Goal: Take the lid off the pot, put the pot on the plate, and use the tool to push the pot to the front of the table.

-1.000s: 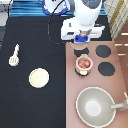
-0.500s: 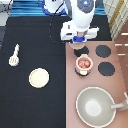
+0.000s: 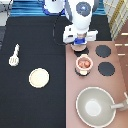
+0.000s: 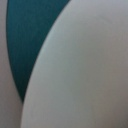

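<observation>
1. Black table (image 3: 35, 45) carries a brown stove panel (image 3: 97, 75).
2. Pot (image 3: 84, 63) sits uncovered on the panel, well right of the plate (image 3: 39, 77).
3. Tool (image 3: 14, 55) lies left of the plate.
4. Gripper (image 3: 80, 46) hovers just behind the pot; grip state unreadable.

Even, fairly bright light falls from above in the exterior view; the black surface (image 3: 35, 45) takes it flat, with no glare. The robot arm, at the exterior view's top over the stove panel, casts only a faint shadow. The large grey sink (image 3: 96, 106) shows a soft pale sheen inside (its rim is fuzzy). Everything there looks softly blurred. The wrist view is wholly out of focus: a smooth pale curve against teal.
</observation>
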Robot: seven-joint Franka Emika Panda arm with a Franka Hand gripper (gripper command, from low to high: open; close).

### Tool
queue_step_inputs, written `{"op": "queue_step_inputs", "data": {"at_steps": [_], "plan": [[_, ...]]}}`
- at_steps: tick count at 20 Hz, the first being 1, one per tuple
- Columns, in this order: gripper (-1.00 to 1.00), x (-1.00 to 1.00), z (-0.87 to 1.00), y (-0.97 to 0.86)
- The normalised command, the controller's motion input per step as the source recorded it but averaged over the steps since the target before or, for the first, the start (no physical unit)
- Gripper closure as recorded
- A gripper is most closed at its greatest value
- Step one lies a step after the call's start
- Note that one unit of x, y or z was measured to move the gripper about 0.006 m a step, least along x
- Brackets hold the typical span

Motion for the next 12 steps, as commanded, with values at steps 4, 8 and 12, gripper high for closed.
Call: {"op": "queue_step_inputs", "data": {"at_steps": [4,8,12], "plan": [[-1.0,-0.04,0.2,0.26],[-1.0,-0.03,0.68,0.23],[-1.0,0.0,0.82,0.1]]}}
